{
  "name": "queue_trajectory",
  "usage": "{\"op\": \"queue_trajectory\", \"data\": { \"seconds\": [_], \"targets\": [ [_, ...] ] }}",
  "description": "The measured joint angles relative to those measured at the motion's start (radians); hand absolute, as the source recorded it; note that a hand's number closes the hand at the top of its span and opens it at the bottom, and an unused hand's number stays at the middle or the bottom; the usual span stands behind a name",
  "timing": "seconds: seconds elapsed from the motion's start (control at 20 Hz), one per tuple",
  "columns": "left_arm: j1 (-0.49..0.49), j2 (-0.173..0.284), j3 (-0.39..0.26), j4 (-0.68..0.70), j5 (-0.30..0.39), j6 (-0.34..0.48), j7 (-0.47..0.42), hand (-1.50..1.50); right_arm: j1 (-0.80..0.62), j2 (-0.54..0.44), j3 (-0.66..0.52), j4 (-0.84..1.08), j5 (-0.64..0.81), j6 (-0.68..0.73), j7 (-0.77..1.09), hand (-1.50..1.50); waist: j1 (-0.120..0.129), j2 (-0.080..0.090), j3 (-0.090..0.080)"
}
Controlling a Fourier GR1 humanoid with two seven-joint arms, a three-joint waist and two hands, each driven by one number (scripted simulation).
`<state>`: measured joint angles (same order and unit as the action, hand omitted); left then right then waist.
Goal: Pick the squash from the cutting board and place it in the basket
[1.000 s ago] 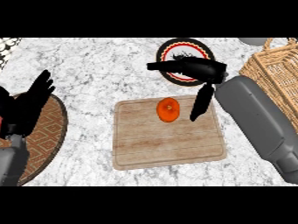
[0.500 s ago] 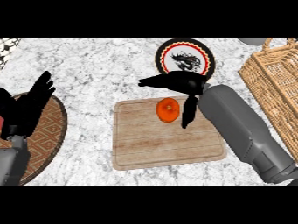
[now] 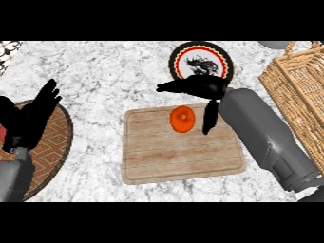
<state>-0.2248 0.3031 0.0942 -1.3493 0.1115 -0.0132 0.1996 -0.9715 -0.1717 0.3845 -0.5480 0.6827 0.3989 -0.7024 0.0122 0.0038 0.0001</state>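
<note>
Orange squash (image 3: 183, 118) untouched on cutting board (image 3: 182, 159); right hand (image 3: 199, 88), spread wide, has shifted left over it, grasp pending, basket (image 3: 306, 102) waiting.

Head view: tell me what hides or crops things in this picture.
Head view: the right hand overlaps the lower rim of the plate; its thumb hangs beside the squash, which shows fully on the cutting board; the basket is cut by the right edge.
</note>
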Motion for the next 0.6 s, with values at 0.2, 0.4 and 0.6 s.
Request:
{"op": "queue_trajectory", "data": {
  "seconds": [0.2,0.4,0.6],
  "targets": [
    [-0.007,-0.004,0.006,-0.013,-0.005,0.005,0.015,0.00,-0.005,-0.016,-0.010,0.045,0.017,-0.012,-0.051,-1.50,0.002,0.000,0.000],
    [0.008,-0.001,0.011,-0.033,-0.006,-0.005,0.022,0.00,0.005,0.009,-0.008,0.056,0.028,-0.024,-0.066,-1.50,0.001,-0.001,0.000],
    [0.009,-0.002,0.020,-0.038,-0.003,-0.016,0.025,0.00,0.012,0.004,-0.004,0.070,0.053,-0.043,-0.094,-1.50,0.001,-0.001,0.000]
  ]
}}
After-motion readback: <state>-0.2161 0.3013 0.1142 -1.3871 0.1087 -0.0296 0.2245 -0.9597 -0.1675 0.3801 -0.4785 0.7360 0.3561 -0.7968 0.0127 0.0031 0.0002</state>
